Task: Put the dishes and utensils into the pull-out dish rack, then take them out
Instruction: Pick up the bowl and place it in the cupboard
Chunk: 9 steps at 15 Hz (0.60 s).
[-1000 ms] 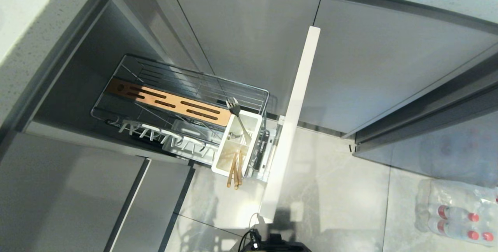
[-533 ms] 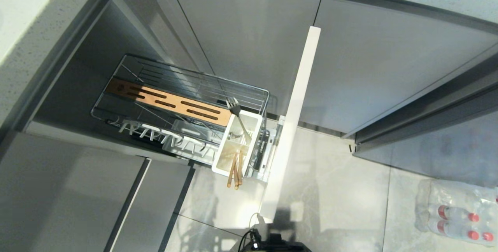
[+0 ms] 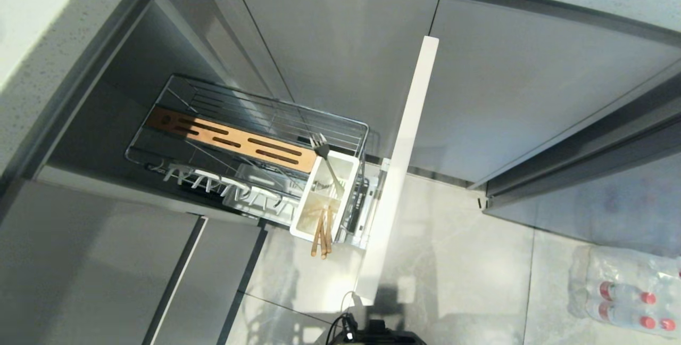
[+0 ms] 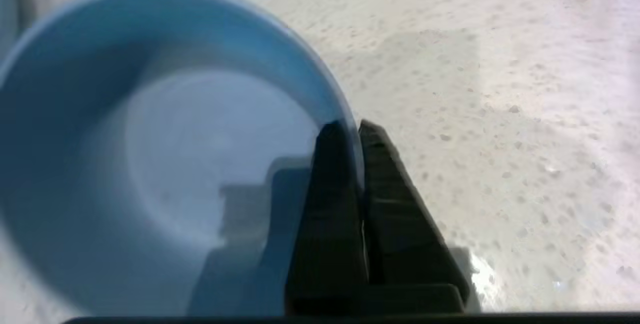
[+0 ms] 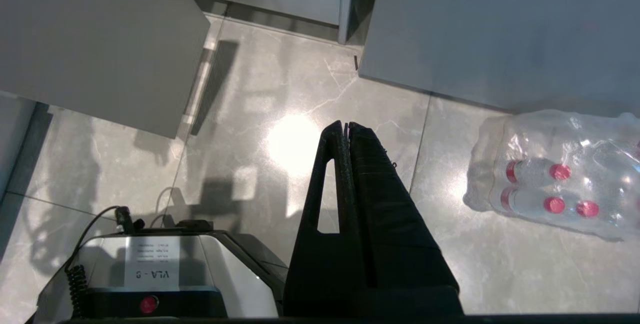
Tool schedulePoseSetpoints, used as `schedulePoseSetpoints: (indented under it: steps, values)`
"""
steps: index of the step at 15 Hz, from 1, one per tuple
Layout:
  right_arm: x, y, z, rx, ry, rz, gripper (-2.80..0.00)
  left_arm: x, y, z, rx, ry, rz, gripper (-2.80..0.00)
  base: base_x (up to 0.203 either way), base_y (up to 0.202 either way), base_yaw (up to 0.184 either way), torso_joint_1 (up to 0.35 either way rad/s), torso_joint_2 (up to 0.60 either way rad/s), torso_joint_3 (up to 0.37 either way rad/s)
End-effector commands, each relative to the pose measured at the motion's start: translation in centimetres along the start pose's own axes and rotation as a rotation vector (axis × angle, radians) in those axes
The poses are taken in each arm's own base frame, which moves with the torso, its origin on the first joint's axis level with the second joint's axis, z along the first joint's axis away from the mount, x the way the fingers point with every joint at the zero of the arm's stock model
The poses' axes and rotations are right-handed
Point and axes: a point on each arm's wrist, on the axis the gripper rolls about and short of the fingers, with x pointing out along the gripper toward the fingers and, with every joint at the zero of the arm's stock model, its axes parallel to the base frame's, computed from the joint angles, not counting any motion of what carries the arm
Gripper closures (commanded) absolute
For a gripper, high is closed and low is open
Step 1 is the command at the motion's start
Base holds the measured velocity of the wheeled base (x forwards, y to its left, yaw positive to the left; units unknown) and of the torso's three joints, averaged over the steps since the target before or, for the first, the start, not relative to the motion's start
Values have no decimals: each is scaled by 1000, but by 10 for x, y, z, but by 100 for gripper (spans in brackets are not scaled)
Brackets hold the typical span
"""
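Two black jaws of the left gripper (image 4: 356, 129) pinch the blue bowl's (image 4: 150, 164) rim on the speckled counter (image 4: 500, 114), another blue dish beside it. Right gripper (image 5: 346, 126) hangs closed, empty, over the floor (image 5: 250, 114).

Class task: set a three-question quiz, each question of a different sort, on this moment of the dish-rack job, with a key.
1. True or false: the left gripper is shut on the rim of the blue bowl.
2. Which compartment of the white utensil cup holds the chopsticks: (a) the one the fork stands in, (b) the other one, nearer the floor tiles?
3. Fill in: the right gripper hangs shut over the ____.

Key: 1 true; 2 b; 3 floor.
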Motion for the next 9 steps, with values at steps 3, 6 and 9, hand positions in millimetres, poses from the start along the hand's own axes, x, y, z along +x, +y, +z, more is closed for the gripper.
schedulePoseSetpoints:
  steps: [3,6,9]
  values:
    - [0,0,0,0,0,1,0,-8,-1,-1,-3,10,-11,0,0,0,0,0,0,0]
    - [0,0,0,0,0,1,0,-15,-3,2,-23,2,-43,0,0,0,0,0,0,0]
    - [0,0,0,0,0,1,0,-32,-6,12,-24,-44,-59,0,0,0,0,0,0,0]
